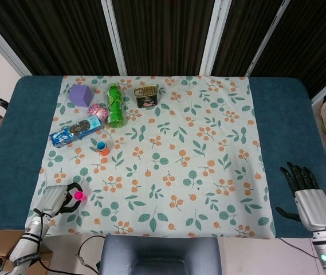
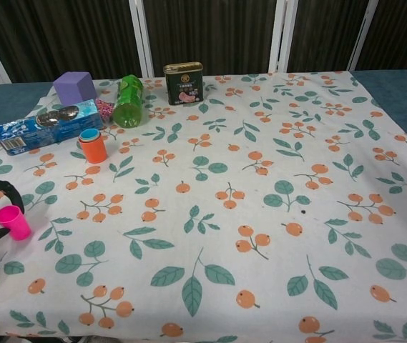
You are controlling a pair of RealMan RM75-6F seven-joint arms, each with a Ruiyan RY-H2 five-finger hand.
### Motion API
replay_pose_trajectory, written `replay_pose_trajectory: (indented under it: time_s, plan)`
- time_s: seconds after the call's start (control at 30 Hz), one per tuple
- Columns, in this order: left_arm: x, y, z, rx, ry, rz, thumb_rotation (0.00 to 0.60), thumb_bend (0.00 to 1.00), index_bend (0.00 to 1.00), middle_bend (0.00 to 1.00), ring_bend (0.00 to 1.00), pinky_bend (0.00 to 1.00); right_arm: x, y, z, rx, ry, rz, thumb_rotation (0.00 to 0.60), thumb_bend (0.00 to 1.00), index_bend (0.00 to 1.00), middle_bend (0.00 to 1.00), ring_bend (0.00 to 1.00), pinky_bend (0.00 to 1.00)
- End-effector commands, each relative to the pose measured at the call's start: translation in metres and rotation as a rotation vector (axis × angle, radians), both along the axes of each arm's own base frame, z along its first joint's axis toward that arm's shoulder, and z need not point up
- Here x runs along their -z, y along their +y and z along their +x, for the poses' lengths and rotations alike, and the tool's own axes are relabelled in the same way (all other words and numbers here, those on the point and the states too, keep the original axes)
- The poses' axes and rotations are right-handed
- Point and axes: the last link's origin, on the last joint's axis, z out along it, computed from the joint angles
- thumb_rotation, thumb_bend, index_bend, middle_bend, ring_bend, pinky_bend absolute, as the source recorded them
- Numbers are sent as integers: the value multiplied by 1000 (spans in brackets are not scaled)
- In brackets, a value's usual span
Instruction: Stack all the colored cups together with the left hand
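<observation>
At the near left corner of the surface point(image 1: 2, 143), the robot's left hand point(image 1: 52, 198) curls its dark fingers point(image 2: 3, 191) around a small pink cup point(image 2: 13, 221), which stands upright on the floral cloth point(image 1: 174, 154); the head view shows the fingers closing on the cup from both sides, though whether they are pressing on it cannot be told. Farther back on the same side, an orange cup point(image 2: 94, 148) stands upright with a blue cup point(image 2: 89, 134) nested inside it, well apart from the pink one. Behind that pair lies a blue biscuit packet point(image 2: 49, 125), with a purple block point(image 2: 74, 86) at the far left edge of the cloth and a small pink-patterned item point(image 1: 98, 110) between the block and a green bottle point(image 2: 128, 101) lying on its side. Just right of the bottle stands a dark tin point(image 2: 184, 82) with a picture on its front. Across the cloth, over the blue cover at the near right, the right hand point(image 1: 305, 192) hovers palm down, its fingers extended and slightly apart, holding nothing.
</observation>
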Motion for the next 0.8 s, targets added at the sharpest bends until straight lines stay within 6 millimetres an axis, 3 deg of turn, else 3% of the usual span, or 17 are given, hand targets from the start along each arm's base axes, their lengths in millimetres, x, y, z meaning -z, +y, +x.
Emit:
replay_pose_trajectory:
  time_s: [0.03, 0.27, 0.47, 0.63, 0.8]
  plan:
    - [1, 1, 0, -1, -3, 3, 600, 358, 506, 1000, 1000, 1000, 0, 0, 0, 0, -1, -1, 600, 152, 0, 0, 0, 0]
    - [-5, 5, 1, -5, -37, 40, 600, 358, 533, 1000, 1000, 1000, 0, 0, 0, 0, -3, 0, 600, 152, 0, 0, 0, 0]
    - [-30, 25, 9, -8, -136, 157, 600, 358, 535, 1000, 1000, 1000, -1, 0, 0, -1, -9, -1, 600, 152, 0, 0, 0, 0]
    - [-46, 66, 36, 33, -209, 275, 600, 358, 535, 1000, 1000, 1000, 1, 0, 0, -2, 2, 5, 600, 152, 0, 0, 0, 0]
    - [-35, 113, 70, 49, -220, 323, 600, 358, 534, 1000, 1000, 1000, 1, -1, 0, 2, 1, -2, 600, 151, 0, 0, 0, 0]
